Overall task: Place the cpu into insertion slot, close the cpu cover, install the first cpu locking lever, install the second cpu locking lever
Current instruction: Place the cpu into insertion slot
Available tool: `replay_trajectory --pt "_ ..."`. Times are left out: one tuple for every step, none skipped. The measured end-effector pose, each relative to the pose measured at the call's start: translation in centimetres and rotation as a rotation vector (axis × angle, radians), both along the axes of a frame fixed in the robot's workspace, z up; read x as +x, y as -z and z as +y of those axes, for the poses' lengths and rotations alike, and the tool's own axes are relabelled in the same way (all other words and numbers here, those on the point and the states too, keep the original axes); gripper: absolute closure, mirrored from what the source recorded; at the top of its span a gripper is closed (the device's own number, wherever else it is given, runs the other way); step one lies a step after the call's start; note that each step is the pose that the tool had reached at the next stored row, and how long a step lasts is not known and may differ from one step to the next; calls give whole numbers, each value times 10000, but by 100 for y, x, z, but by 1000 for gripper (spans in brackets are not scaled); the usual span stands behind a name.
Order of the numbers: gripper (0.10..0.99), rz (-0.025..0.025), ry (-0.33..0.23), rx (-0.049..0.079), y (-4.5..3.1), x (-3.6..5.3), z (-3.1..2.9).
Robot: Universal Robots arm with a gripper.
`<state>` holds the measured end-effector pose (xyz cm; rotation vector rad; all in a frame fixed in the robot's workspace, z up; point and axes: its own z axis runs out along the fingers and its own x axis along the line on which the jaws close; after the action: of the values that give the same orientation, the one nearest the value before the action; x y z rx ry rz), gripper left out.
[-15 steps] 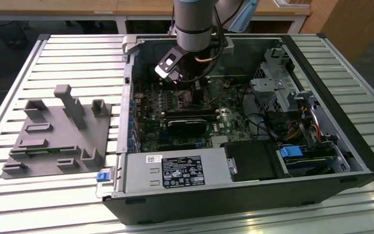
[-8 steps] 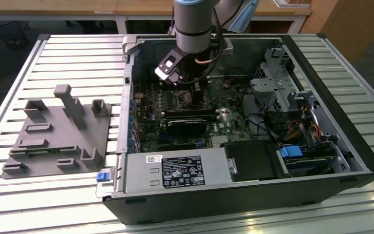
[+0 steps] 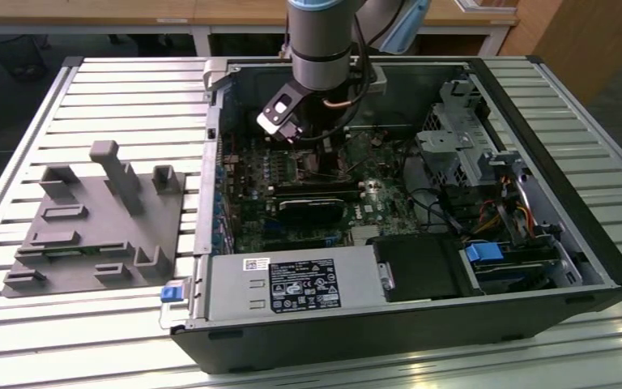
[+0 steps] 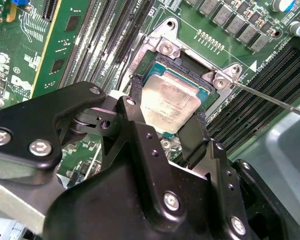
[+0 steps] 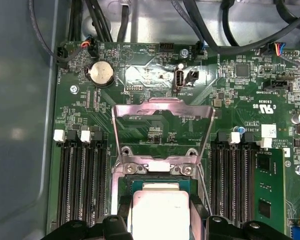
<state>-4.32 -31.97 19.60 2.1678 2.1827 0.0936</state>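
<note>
The cpu [image 4: 165, 97], a pale silvery square chip, lies level at the insertion slot [image 4: 190, 62], whose dark rim shows past its far edge. My gripper [image 4: 168, 107] straddles it, a black finger against each of two opposite sides. In the first wrist view the cpu [image 5: 157, 217] covers most of the insertion slot [image 5: 155, 182], with the gripper [image 5: 160, 202] around it. The cpu cover [image 5: 162, 107] stands swung up behind the slot. A thin locking lever [image 4: 270, 97] sticks out to one side. In the exterior view the arm [image 3: 322, 89] reaches down into the computer case.
Long black memory slots [image 5: 82, 185] flank the socket on both sides. A black fan cooler [image 3: 311, 212], a power supply [image 3: 289, 285] and a drive cage [image 3: 462, 138] sit in the case. A grey fixture [image 3: 95, 219] lies on the slatted table at the exterior view's left.
</note>
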Motion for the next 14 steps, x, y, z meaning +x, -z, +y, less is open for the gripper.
replay_trajectory --pt "545 1 0 -1 4 -2 0" --pt "545 1 0 -1 9 -2 0" --pt "545 1 -1 -1 14 -2 0" --pt "545 1 0 -1 18 -2 0" --pt "545 1 0 -1 23 -3 0" --pt "545 1 1 -1 27 -3 0" --pt "545 2 1 -3 30 -3 -1" --pt "545 3 2 -4 30 -3 -1" --pt "545 3 2 -5 30 -3 -1" --pt "545 3 2 -4 31 -3 -1" --pt "545 1 2 -2 32 -3 0" --pt "545 1 2 -2 32 -2 0" --pt "545 2 2 -2 32 -2 0" --pt "545 1 2 -1 32 -2 0"
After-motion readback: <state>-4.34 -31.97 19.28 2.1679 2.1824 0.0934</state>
